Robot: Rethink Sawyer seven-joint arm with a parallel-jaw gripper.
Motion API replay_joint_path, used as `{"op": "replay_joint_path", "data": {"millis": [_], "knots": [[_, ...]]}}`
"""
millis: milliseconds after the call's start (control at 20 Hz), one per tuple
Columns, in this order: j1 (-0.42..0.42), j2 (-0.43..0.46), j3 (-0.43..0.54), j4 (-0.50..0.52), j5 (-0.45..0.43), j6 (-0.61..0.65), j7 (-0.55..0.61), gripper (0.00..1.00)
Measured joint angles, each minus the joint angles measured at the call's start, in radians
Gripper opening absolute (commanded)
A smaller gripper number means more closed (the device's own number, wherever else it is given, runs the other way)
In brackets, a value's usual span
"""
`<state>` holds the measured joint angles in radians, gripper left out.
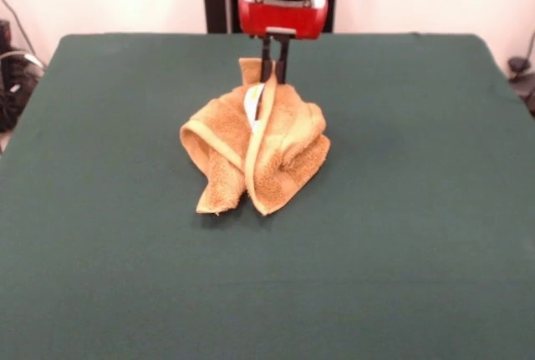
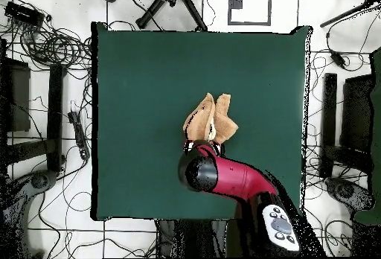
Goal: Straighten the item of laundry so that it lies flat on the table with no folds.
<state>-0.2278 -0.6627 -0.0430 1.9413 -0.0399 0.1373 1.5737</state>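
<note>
1. Because the pincer (image 1: 274, 72) has the towel (image 1: 255, 153) nipped at its top edge, the cloth hangs in a tent from that one point, while its lower part rests on the worktop (image 1: 418, 235).
2. Its two dark prongs stand close together with the towel's border between them, so I judge it closed on the cloth, not merely touching it.
3. From the front, the towel sits near the middle of the worktop, a little toward the far side; it is bunched, with two long folds falling forward and a rolled lobe on each flank.
4. From above, the towel (image 2: 208, 122) shows as a crumpled clump just beyond the arm's red head (image 2: 223, 176), which hides the grip itself.
5. Lifting by an edge looks meant to let the cloth's own weight pull the folds open before it is laid out; it is far from flat as it lies.
6. A small white tag with a yellow trace (image 1: 250, 103) shows just below the prongs, but any writing on it is too small to read. No other label or brand is legible.
</note>
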Motion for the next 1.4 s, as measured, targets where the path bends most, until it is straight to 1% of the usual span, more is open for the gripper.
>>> {"op": "replay_joint_path", "data": {"millis": [350, 400, 650, 700, 900, 1000, 1400], "knots": [[-0.011, -0.035, 0.001, 0.003, -0.016, 0.000, 0.000, 0.00], [-0.016, -0.059, 0.002, 0.006, -0.026, 0.000, 0.000, 0.00], [-0.033, -0.110, 0.006, 0.021, -0.032, 0.006, 0.000, 0.00], [-0.044, -0.134, 0.006, 0.025, -0.032, 0.015, 0.000, 0.00], [-0.055, -0.164, 0.006, 0.027, -0.032, 0.029, 0.000, 0.00], [-0.063, -0.193, 0.006, 0.027, -0.033, 0.047, 0.000, 0.00], [-0.052, -0.235, 0.006, 0.031, -0.033, 0.085, 0.000, 0.00]]}}
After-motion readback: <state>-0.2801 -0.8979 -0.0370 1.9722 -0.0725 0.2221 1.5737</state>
